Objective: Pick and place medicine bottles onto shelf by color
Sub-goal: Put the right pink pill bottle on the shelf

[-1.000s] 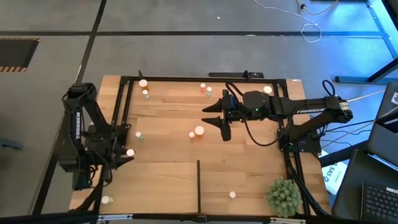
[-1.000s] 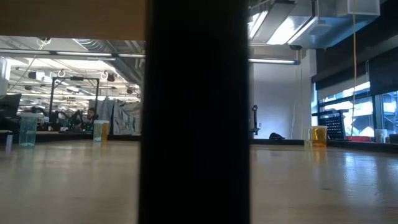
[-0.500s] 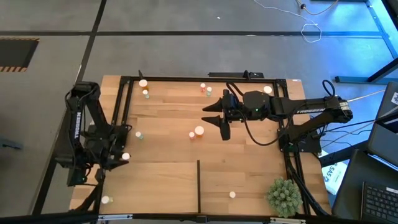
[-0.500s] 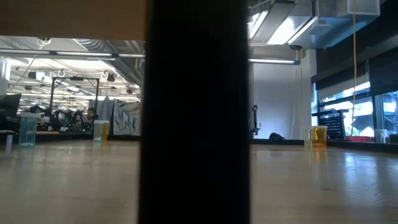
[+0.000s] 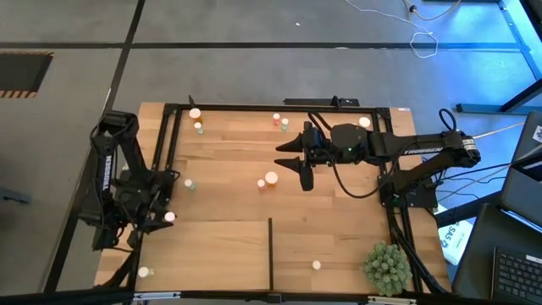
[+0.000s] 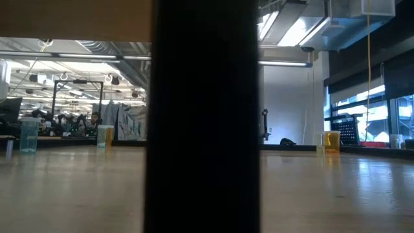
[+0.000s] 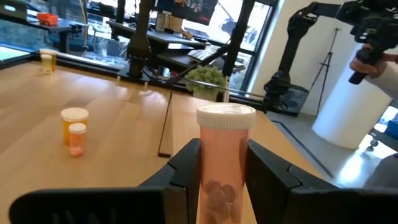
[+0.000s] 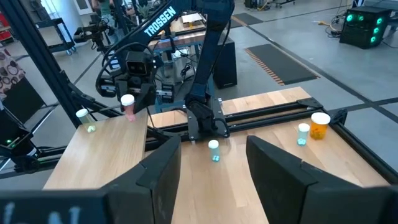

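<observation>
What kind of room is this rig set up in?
Probably an open lab or workshop: a grey concrete floor surrounds the wooden table, with an equipment rack and loose cables nearby.

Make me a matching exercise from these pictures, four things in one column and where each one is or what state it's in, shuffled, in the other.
Things:
1. left tool
2. right tool
3. plant
4. divider

States or places:
A. open, holding nothing, over the middle of the table
B. standing at the table's near right corner
C. shut on a pink bottle at the table's left edge
D. thin dark upright on the board

Pairs: 1-C, 2-A, 3-B, 4-D
</observation>
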